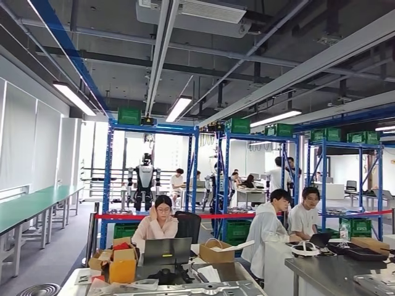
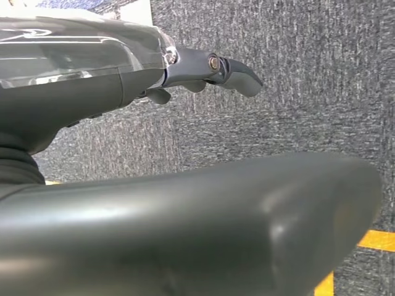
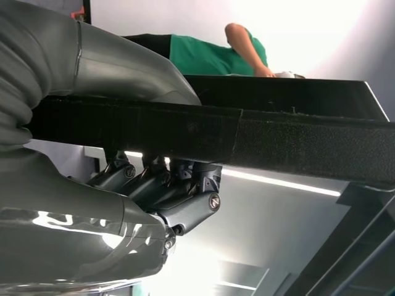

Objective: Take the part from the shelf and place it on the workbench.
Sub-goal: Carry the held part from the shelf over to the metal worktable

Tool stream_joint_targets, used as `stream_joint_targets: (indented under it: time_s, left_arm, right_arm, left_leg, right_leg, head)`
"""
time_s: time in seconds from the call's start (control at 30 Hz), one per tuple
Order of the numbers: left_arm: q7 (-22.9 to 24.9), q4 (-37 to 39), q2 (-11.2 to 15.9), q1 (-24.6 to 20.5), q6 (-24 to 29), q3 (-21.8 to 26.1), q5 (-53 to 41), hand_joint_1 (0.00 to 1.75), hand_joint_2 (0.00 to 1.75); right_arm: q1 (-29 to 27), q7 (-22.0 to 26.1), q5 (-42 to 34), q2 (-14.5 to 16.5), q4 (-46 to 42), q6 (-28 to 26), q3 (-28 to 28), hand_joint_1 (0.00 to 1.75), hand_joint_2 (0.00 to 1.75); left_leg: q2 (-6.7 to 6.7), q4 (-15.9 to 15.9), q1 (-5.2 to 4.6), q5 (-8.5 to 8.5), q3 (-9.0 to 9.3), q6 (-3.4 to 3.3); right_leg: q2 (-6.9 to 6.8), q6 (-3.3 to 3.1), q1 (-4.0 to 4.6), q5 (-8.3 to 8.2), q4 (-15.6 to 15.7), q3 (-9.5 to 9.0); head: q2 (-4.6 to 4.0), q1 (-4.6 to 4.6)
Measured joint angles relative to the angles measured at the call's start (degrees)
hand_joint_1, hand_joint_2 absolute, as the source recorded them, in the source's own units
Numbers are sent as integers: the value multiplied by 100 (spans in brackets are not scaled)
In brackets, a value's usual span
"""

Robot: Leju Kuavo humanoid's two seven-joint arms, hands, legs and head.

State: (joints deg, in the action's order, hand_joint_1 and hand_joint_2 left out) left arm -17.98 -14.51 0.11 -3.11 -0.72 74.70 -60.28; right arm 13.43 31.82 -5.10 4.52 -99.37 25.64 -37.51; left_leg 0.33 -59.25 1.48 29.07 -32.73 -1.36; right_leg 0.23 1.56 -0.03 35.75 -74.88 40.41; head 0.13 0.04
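Around a flat black part (image 3: 289, 126), the right hand (image 3: 158, 185) held tight, its fingers (image 3: 195, 197) curled under the edge. Over the grey carpet floor (image 2: 302, 80), the left hand (image 2: 205, 68) hung, seemingly holding nothing, its fingers straight. Farther off stood blue shelves (image 1: 151, 179) and seated people (image 1: 160, 225).

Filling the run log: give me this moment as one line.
left robot hand: hangs over grey carpet, holds nothing | right robot hand: grips a flat black part | person in green beyond it
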Motion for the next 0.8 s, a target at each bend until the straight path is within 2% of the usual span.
stream_joint_targets:
  time_s: [0.03,0.1,0.13,0.17,0.3,0.33,0.37,0.4,0.47,0.5,0.53,0.57,0.6,0.63,0.67,0.7,0.8]
  left_arm:
    - [-4,0,0,4,0,3,-10,0,175]
    - [-14,0,0,7,0,5,-32,0,175]
    - [-20,0,0,0,0,7,-36,0,175]
    - [-23,0,1,-7,0,8,-38,0,175]
    - [-25,0,1,-28,0,9,-45,0,175]
    - [-23,0,1,-35,0,9,-47,0,175]
    - [-23,0,1,-39,0,9,-49,0,175]
    - [-23,0,4,-39,0,10,-50,0,175]
    - [-23,0,9,-25,-1,11,-51,0,175]
    - [-23,0,11,-15,-3,12,-52,0,175]
    - [-23,0,11,-6,-4,12,-55,0,175]
    - [-24,0,12,-4,-6,12,-58,0,175]
    - [-25,0,16,-3,-7,12,-61,0,175]
    - [-26,0,22,-6,-7,13,-66,0,175]
    - [-27,0,28,-10,-7,14,-70,0,175]
    - [-28,0,33,-12,-7,15,-74,0,175]
    - [-31,0,43,-6,-7,16,-78,0,175]
  right_arm:
    - [-8,5,1,-7,-1,3,0,175,175]
    - [-11,13,4,-14,-4,8,0,175,175]
    - [-10,15,5,-14,-5,9,-1,175,175]
    - [-10,18,7,-15,-8,10,-1,175,175]
    - [-19,22,8,-14,-26,10,-2,175,175]
    - [-17,24,9,-12,-34,10,-1,175,175]
    - [-14,26,10,-9,-42,10,-1,175,175]
    - [-13,28,12,-7,-48,10,-1,175,175]
    - [-20,31,14,-4,-50,10,-1,175,175]
    - [-29,30,15,-4,-49,10,-2,175,175]
    - [-36,30,17,-4,-49,10,-1,175,175]
    - [-41,29,20,-4,-50,10,-1,175,175]
    - [-43,30,22,-4,-50,10,-1,175,175]
    - [-42,30,24,-6,-50,10,0,175,175]
    - [-42,31,27,-8,-51,10,0,175,175]
    - [-44,31,28,-11,-52,10,0,175,175]
    - [-47,31,31,-15,-60,10,-1,175,175]
  left_leg:
    - [-3,0,3,34,46,10]
    - [-10,5,13,113,156,49]
    - [-14,8,10,149,198,80]
    - [-16,14,7,174,221,113]
    - [-2,55,12,232,256,228]
    - [-1,-43,14,299,222,244]
    - [-2,-266,12,416,117,253]
    - [-3,-608,6,564,-64,254]
    - [-4,-1359,-4,795,-521,256]
    - [-4,-1545,-6,777,-676,254]
    - [-4,-1513,-7,638,-728,245]
    - [-3,-1259,-11,395,-672,229]
    - [-3,-877,-20,122,-547,204]
    - [-4,-533,-36,-82,-415,173]
    - [-4,-263,-54,-184,-306,143]
    - [-5,-125,-74,-198,-252,118]
    - [-10,-33,-79,-132,-205,59]
  right_leg:
    - [-1,3,-7,-182,110,13]
    - [-5,-9,-12,-693,828,-234]
    - [-6,-25,-1,-860,1174,-371]
    - [-7,-49,11,-929,1409,-467]
    - [13,-181,30,-867,1597,-550]
    - [10,-221,24,-861,1626,-580]
    - [4,-259,18,-852,1653,-616]
    - [-1,-290,21,-834,1664,-643]
    - [-1,-332,39,-791,1665,-684]
    - [6,-341,49,-765,1664,-712]
    - [16,-344,57,-734,1664,-752]
    - [27,-339,63,-697,1664,-807]
    - [34,-328,67,-655,1664,-864]
    - [38,-307,79,-613,1658,-912]
    - [43,-280,83,-580,1650,-936]
    - [47,-252,85,-558,1648,-941]
    - [48,-159,73,-508,1650,-947]
  head:
    - [0,0]
    - [0,1]
    - [0,0]
    - [0,1]
    - [0,1]
    - [0,1]
    - [0,2]
    - [0,2]
    - [0,2]
    - [0,2]
    - [0,2]
    - [0,2]
    - [0,2]
    - [0,2]
    - [0,1]
    - [0,1]
    - [1,2]
